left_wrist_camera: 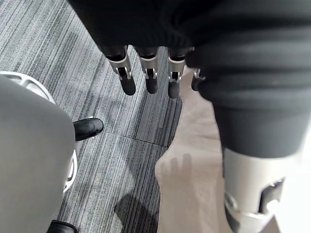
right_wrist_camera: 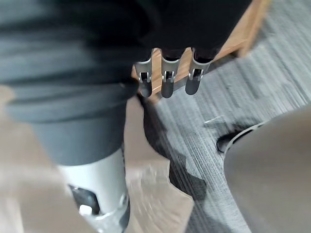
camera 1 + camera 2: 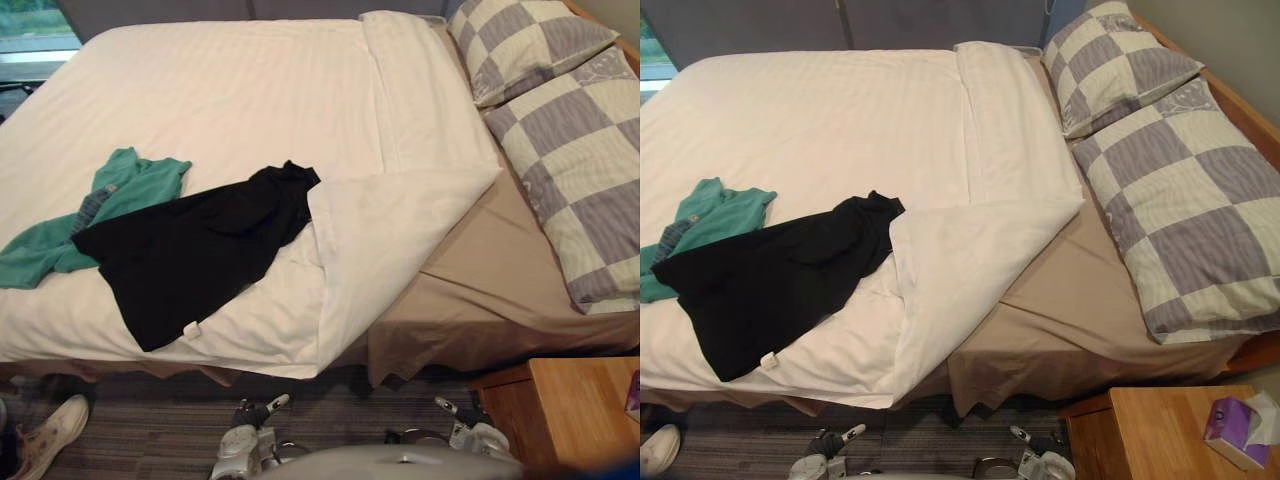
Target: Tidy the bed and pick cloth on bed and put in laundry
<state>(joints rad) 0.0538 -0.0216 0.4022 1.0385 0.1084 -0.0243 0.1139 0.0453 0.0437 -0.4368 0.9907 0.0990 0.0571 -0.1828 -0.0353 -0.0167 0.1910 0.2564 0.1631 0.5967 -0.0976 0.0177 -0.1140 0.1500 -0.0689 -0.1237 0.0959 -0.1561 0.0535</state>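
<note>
The left hand (image 1: pixel 148 73) hangs released, fingers straight and holding nothing, above the grey carpet (image 1: pixel 58 53) just beside the hanging edge of the tan sheet (image 1: pixel 189 194). The right hand (image 2: pixel 166 77) is likewise relaxed and empty, over the carpet near the wooden nightstand (image 3: pixel 570 410). Farther out, a black cloth (image 3: pixel 190 250) lies spread on the near left of the white duvet (image 3: pixel 230 90), overlapping a green cloth (image 3: pixel 110 205) to its left. The duvet's near right corner is folded back, touching the black cloth and baring the sheet. Two checked pillows (image 3: pixel 580 160) lie at the right.
</note>
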